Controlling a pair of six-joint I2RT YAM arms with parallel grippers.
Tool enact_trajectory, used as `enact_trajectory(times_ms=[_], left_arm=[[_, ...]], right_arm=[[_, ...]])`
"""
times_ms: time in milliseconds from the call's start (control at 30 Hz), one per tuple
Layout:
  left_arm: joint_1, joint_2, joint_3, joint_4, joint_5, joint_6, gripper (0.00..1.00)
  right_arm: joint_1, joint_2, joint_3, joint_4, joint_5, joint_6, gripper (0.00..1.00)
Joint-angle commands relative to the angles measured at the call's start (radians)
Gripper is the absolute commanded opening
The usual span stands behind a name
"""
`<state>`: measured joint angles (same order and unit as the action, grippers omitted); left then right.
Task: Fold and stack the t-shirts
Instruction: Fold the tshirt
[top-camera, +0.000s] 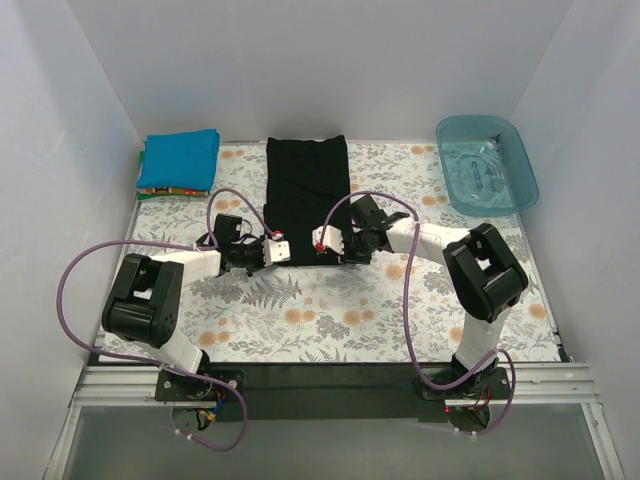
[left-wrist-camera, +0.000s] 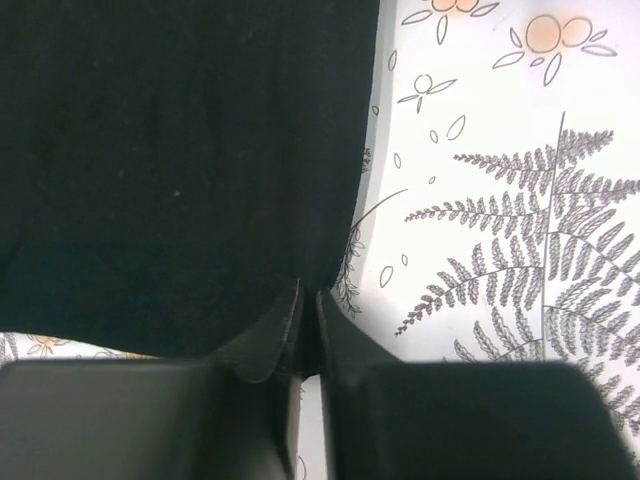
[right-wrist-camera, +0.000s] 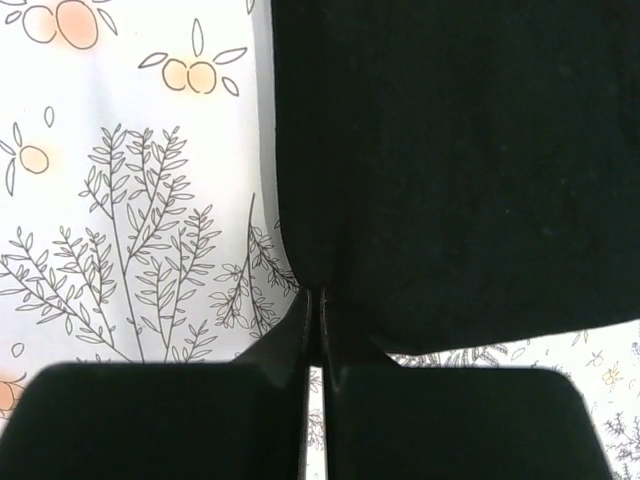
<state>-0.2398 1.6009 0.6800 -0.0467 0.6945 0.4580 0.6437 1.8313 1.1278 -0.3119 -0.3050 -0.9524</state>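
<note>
A black t-shirt lies as a long folded strip on the middle of the table, running away from the arms. My left gripper is at its near left corner and shut on the cloth. In the left wrist view the gripper pinches the black t-shirt by its edge. My right gripper is shut on the near right corner. The right wrist view shows the gripper clamped on the black t-shirt. A folded blue t-shirt tops a small stack at the back left, with orange and green edges beneath it.
A translucent teal tub stands at the back right. The floral tablecloth covers the table. White walls close in the left, back and right sides. Purple cables loop off both arms.
</note>
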Motion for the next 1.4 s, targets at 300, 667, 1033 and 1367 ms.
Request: enact_trajectory(times_ms=[300, 667, 1033, 1367], left_arm=[[0.008, -0.2, 0.208, -0.341, 0.088, -0.065, 0.0], [-0.039, -0.605, 0.052, -0.764, 0.172, 0.034, 0.0], [-0.085, -0.721, 0.193, -0.952, 0.267, -0.16, 0.0], [0.123, -0.164, 0.48, -0.756, 0.29, -0.058, 0.0]], right_arm=[[-0.009, -0.236, 0.125, -0.213, 0.001, 0.122, 0.01], [0.1, -0.576, -0.08, -0.482, -0.083, 0.119, 0.01], [0.159, -0.607, 0.056, -0.674, -0.111, 0.077, 0.01], [-0.122, -0.137, 0.44, -0.673, -0.19, -0.15, 0.01]])
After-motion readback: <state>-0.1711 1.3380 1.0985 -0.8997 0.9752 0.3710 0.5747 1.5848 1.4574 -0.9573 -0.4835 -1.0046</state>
